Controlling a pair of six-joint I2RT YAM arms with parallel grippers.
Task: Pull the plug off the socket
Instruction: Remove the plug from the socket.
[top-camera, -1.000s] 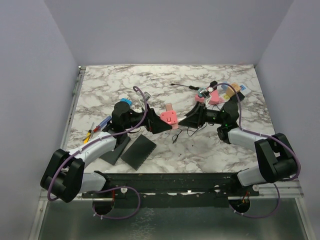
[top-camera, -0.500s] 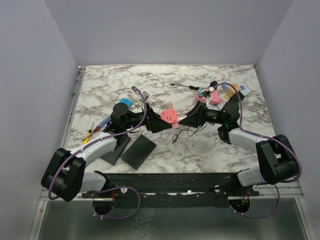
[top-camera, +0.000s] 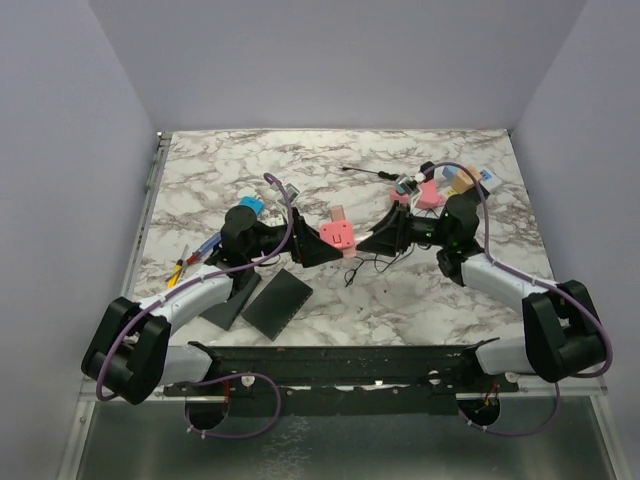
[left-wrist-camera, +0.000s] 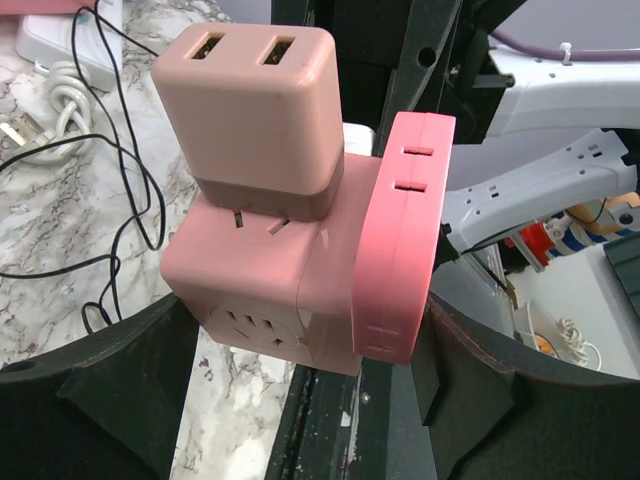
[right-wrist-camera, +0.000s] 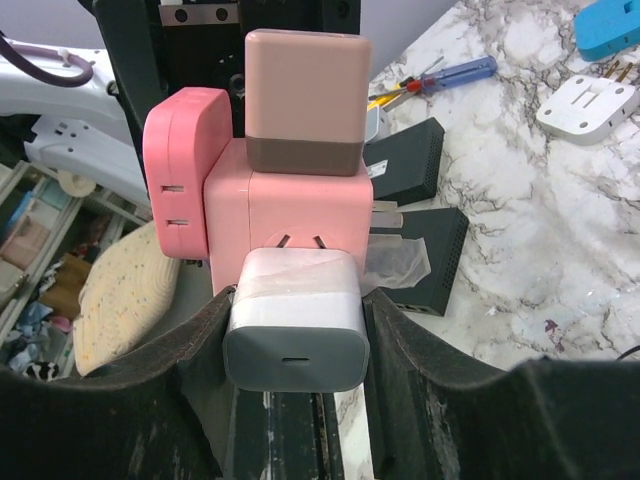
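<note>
The marble table (top-camera: 250, 160) is the biggest surface. Two flat black pads (top-camera: 278, 303) lie on it near the left arm. Above it, between the two arms, hangs the socket (left-wrist-camera: 255, 300), a pink cube rather than a strip, and the one thing here that holds others. It carries three plugs:

- a beige charger (left-wrist-camera: 250, 100) with two USB ports on top
- a flat pink plug (left-wrist-camera: 405, 230) on one side
- a white-and-grey plug (right-wrist-camera: 295, 310) on the face toward the right arm

The left gripper (top-camera: 318, 246) is clamped on the socket's sides. The right gripper (top-camera: 367, 243) is closed around the white-and-grey plug, which sits fully seated. Loose on the marble are some screwdrivers (right-wrist-camera: 430, 78), one white adapter (right-wrist-camera: 585, 102) and one blue plug (right-wrist-camera: 612, 22).
</note>
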